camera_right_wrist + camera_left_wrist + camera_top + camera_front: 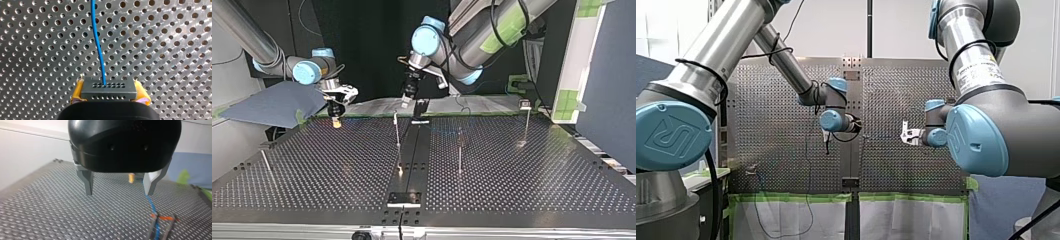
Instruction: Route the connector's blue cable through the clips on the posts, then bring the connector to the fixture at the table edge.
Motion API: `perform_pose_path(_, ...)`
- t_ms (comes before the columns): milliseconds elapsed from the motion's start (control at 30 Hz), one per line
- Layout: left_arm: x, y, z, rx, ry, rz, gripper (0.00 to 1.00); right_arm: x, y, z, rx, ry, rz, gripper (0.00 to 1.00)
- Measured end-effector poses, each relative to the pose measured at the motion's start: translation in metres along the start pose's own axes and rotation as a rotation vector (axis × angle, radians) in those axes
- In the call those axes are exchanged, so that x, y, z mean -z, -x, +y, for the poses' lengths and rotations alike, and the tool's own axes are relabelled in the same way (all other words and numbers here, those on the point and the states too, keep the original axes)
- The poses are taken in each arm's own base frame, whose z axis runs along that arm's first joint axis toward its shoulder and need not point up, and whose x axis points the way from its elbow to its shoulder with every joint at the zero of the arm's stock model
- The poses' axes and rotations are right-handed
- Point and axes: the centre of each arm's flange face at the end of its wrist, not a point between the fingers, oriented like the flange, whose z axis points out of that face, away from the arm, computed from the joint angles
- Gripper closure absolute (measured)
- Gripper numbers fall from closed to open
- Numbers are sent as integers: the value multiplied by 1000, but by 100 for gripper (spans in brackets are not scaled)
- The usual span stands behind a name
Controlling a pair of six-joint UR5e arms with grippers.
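Your right tool is pinching the connector between its yellow pads, over the worktop, with the blue cable running out ahead. Your left tool hangs spread and empty, the cable just beside one finger. Expect the cable to be light and floppy. I'd take hold near the clip, gently, since thin wire may kink.

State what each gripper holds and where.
My right gripper clamps the connector by its two sides, between yellow pads; my left gripper is open, empty.
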Motion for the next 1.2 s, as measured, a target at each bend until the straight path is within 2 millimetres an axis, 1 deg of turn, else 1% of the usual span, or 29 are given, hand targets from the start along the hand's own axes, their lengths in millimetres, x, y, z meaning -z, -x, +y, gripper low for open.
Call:
perform_pose_path(200, 17, 14, -4, 60, -37, -48, 0, 1, 0, -1, -2, -10, -6, 100)
perform_pose_path(667, 51, 41, -1, 60, -60, -151, 0, 0, 0, -2, -2, -17, -5, 100)
perform_pose_path(1000, 80, 61, 4, 45, -68, -240, 0, 1, 1, -2, -3, -17, -8, 100)
perform_pose_path(1200, 101, 67, 11, 51, -50, -248, 0, 1, 1, -2, -3, -17, -9, 100)
